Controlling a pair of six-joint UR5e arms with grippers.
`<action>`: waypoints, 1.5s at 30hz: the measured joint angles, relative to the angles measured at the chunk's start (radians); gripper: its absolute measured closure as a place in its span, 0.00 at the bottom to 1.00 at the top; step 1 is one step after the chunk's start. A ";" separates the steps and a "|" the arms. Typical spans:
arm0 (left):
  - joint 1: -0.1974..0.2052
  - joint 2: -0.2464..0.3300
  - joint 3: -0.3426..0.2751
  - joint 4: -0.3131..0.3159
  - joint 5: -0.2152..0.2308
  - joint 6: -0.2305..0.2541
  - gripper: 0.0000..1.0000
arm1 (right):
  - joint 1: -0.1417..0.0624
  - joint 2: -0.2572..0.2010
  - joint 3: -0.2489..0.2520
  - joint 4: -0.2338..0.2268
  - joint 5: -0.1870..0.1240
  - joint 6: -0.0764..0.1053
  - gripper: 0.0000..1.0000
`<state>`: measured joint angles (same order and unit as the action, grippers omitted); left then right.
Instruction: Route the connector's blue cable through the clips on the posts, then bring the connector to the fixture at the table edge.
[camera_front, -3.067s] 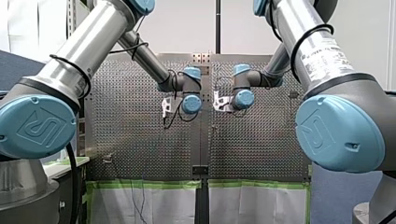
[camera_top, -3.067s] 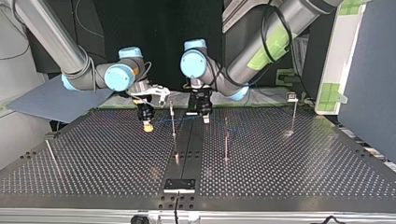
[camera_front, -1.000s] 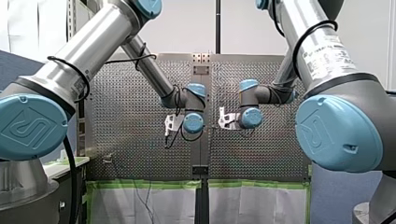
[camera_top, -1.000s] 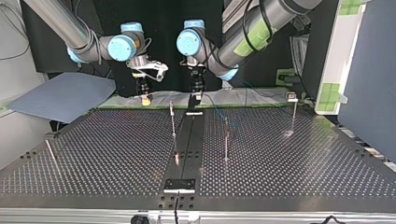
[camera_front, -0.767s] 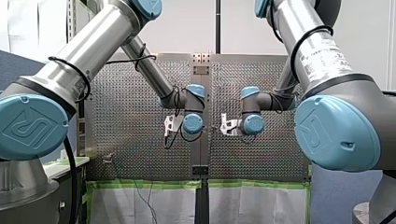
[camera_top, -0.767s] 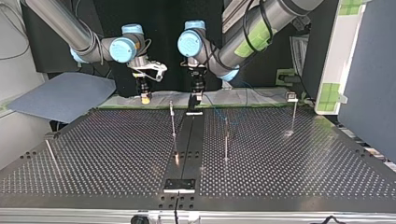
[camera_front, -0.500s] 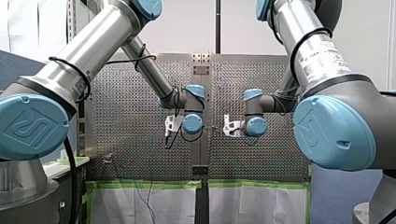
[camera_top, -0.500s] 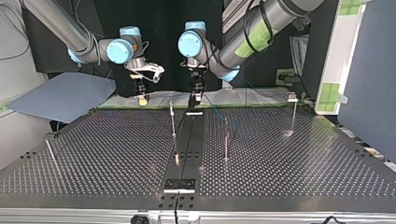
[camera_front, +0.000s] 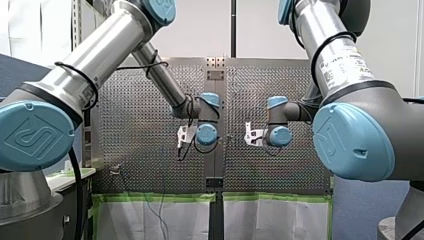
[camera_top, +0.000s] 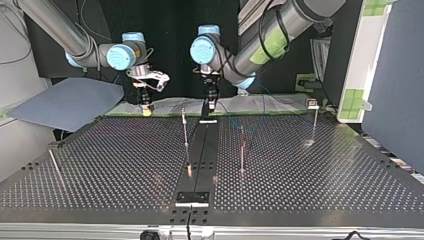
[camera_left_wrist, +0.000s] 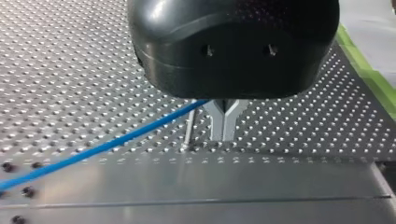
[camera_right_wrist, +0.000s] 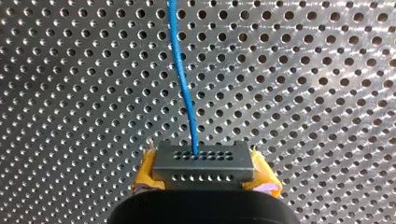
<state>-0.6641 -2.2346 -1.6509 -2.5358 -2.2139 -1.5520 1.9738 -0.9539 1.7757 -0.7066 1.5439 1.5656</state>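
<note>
In the right wrist view my right gripper (camera_right_wrist: 203, 171) is shut on the grey connector (camera_right_wrist: 201, 163), its yellow pads (camera_right_wrist: 145, 173) pressing both sides. The blue cable (camera_right_wrist: 182, 84) leaves the connector's face and runs ahead over the perforated table. In the left wrist view my left gripper (camera_left_wrist: 223, 136) has its metal fingers together, and the blue cable (camera_left_wrist: 102, 147) comes out from between them near their base. A thin post (camera_left_wrist: 189, 128) stands just beside those fingers. In the top view my right gripper (camera_top: 145, 109) hangs at the far edge, left of my left gripper (camera_top: 206, 107).
Thin posts stand on the table in the top view: one (camera_top: 185, 127) near the centre strip, one (camera_top: 242, 150) right of it, one (camera_top: 315, 122) far right, one (camera_top: 52, 162) far left. A small plate (camera_top: 192, 198) sits at the near edge of the dark centre strip (camera_top: 200, 155).
My right gripper has carried the connector toward the top view's left along the far edge. My left gripper has moved back toward the far edge and a little sideways. Earlier both were farther out over the table.
</note>
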 joint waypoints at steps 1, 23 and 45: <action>-0.002 -0.007 0.005 0.001 0.000 -0.004 1.00 | -0.002 0.000 0.000 -0.002 -0.003 0.000 0.99; 0.008 -0.056 0.075 -0.009 0.042 -0.023 1.00 | -0.037 0.007 -0.002 -0.019 -0.089 -0.003 0.99; 0.027 -0.113 0.155 -0.018 0.061 -0.070 1.00 | -0.095 0.012 -0.015 -0.025 -0.131 -0.002 0.99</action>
<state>-0.6372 -2.3475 -1.4962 -2.5535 -2.1525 -1.6216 1.8793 -0.9423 1.7612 -0.7314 1.4130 1.5634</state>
